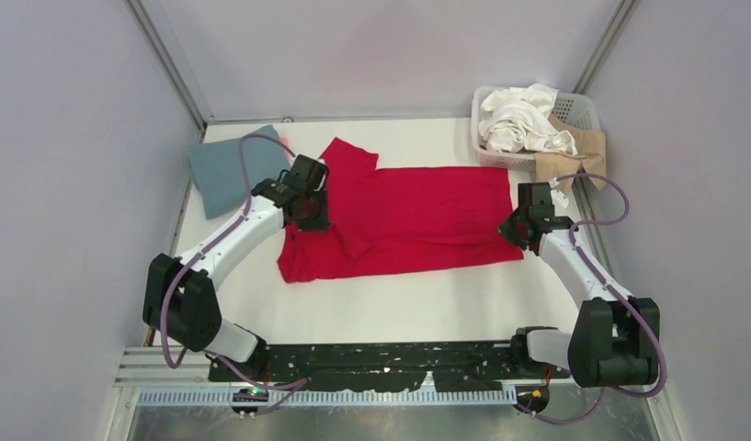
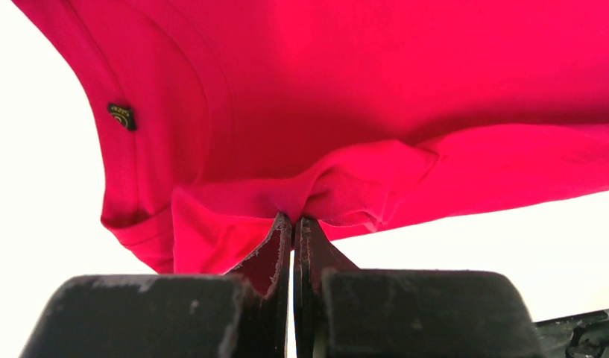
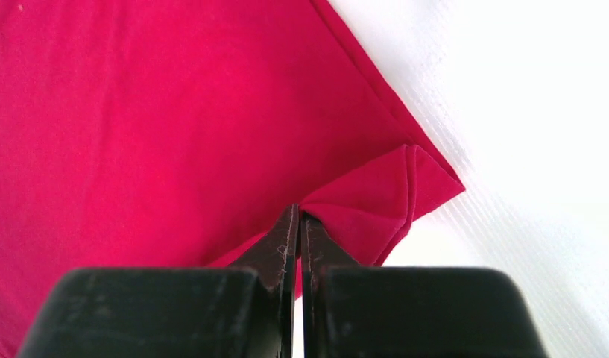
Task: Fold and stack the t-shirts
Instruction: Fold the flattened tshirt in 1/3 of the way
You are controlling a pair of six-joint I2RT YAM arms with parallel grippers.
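Note:
A bright red t-shirt (image 1: 417,216) lies spread across the middle of the table, neck end to the left. My left gripper (image 1: 309,219) is shut on a pinch of its cloth (image 2: 308,198) near the sleeve and collar end. My right gripper (image 1: 516,231) is shut on a folded corner (image 3: 376,201) at the shirt's hem end. A folded teal-blue t-shirt (image 1: 232,170) lies at the back left. White (image 1: 523,119) and tan (image 1: 583,152) shirts are piled in the basket at the back right.
A white slotted plastic basket (image 1: 583,106) stands at the back right corner. Grey walls enclose the table on three sides. The white table (image 1: 399,303) shows bare in front of the red shirt.

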